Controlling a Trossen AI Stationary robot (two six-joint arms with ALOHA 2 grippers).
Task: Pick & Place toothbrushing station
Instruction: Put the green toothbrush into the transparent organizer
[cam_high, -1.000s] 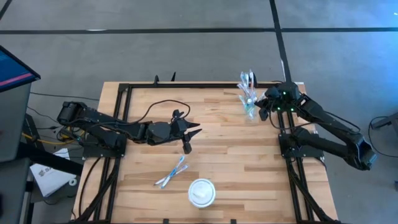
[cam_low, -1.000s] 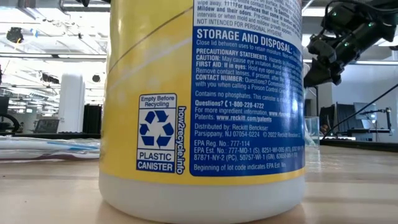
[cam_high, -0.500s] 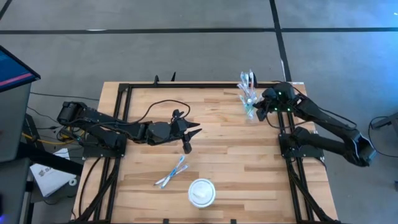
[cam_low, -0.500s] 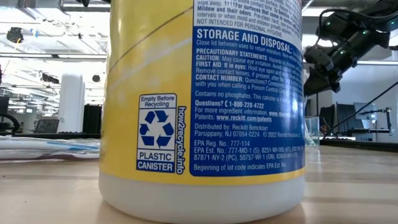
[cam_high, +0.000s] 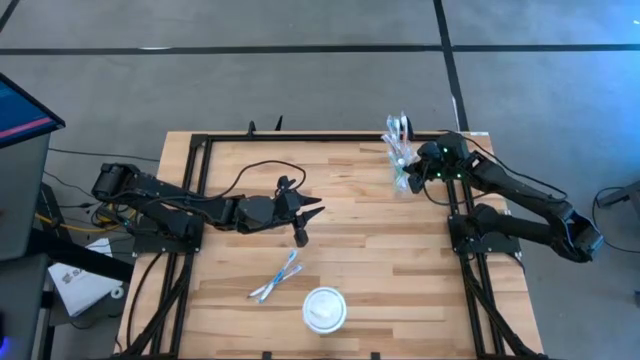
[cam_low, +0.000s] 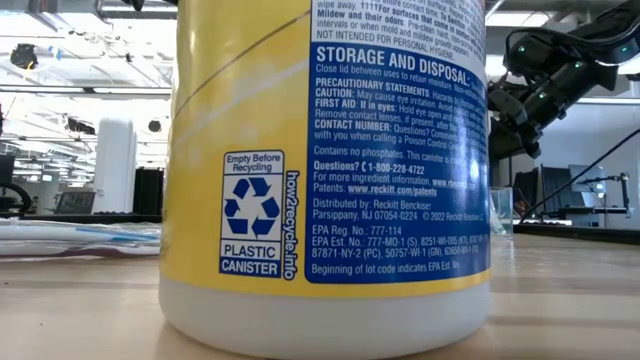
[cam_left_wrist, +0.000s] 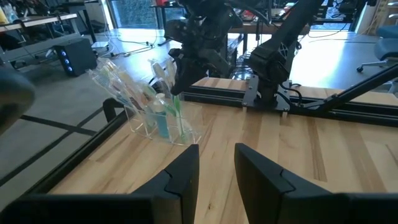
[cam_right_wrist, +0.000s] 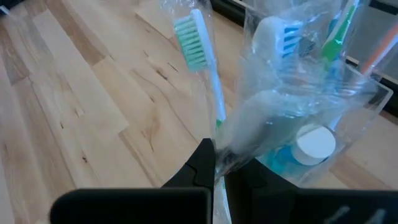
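Observation:
A small clear tumbler (cam_high: 401, 165) stands near the table's far right corner. It holds several wrapped pastel toothbrushes and a blue-and-white tube (cam_right_wrist: 311, 146). My right gripper (cam_high: 413, 177) sits right beside the tumbler, slanting down, shut on a wrapped toothbrush with green bristles (cam_right_wrist: 188, 38). Two more toothbrushes (cam_high: 277, 277) lie flat on the boards near the middle front. My left gripper (cam_high: 314, 211) hovers open over the table's middle with nothing between its fingers (cam_left_wrist: 186, 174), pointing toward the tumbler (cam_left_wrist: 163, 123). My right gripper pinches the green-bristled toothbrush's handle (cam_right_wrist: 217, 127), inside its clear wrapper, between its two shut fingers. The brush runs on along the fingers' line, head away from the gripper, beside the tumbler's wall (cam_right_wrist: 364, 102). Whether the brush rests on the tumbler, I cannot tell.
A yellow wipes canister (cam_high: 324, 308) with a white lid stands at the front middle and fills most of the low view (cam_low: 320, 170). Black frame rails (cam_high: 200, 150) run along the table's edges. Bare boards lie between the tumbler and the loose toothbrushes.
My right gripper has sunk and moved a little toward the table's left, closer in on the tumbler, staying shut.

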